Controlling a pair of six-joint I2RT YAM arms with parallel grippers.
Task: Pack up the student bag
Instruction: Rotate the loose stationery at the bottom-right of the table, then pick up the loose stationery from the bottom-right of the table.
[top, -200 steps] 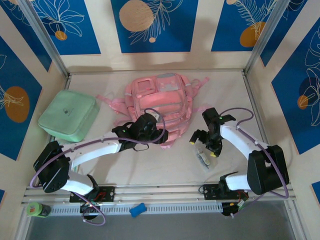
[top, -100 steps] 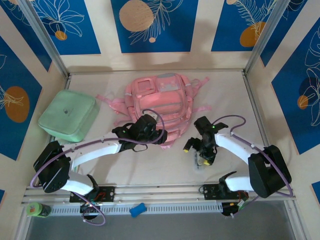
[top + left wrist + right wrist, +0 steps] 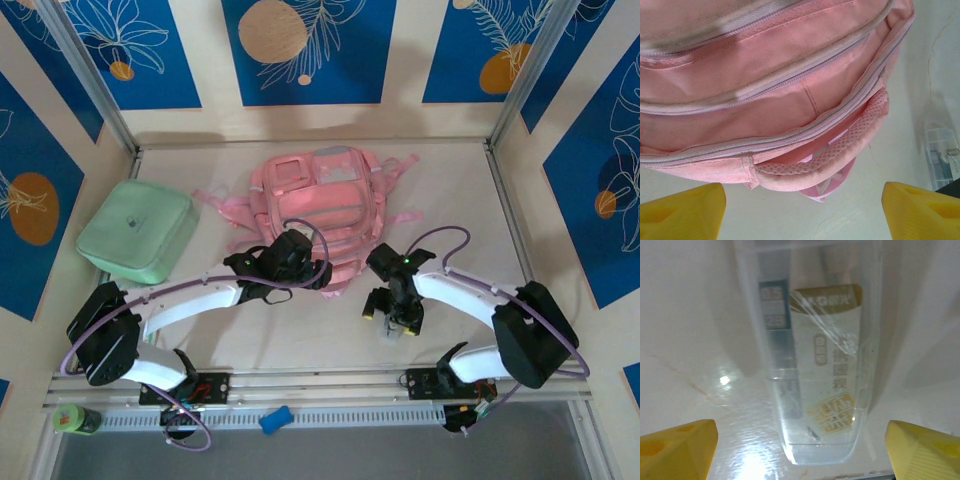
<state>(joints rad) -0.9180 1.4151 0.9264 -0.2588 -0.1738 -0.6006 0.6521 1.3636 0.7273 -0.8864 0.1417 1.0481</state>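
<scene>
Top view: pink backpack [image 3: 318, 205] lies flat at mid-rear of the table [image 3: 250, 335]; left gripper [image 3: 305, 262] at its near edge, right gripper [image 3: 392, 318] over a clear box [image 3: 390, 331].
Left wrist: jaws wide apart, empty, facing the backpack's handle [image 3: 840, 150].
Right wrist: jaws wide astride the box, apparently not touching it.

Left gripper [image 3: 300, 260] sits at the near edge of the student bag [image 3: 318, 205], fingers pointing into it; jaw gap not readable from above. Bag lies flat, straps spread to both sides. Right gripper [image 3: 392, 316] points down at the table [image 3: 300, 335], just right of the bag's near corner, yellow fingertips [image 3: 368, 313] apart. Directly under it is a small pale item, possibly a clear case [image 3: 388, 329]. Mint green soft case [image 3: 135, 230] lies well left of the left gripper, apart from the bag.
</scene>
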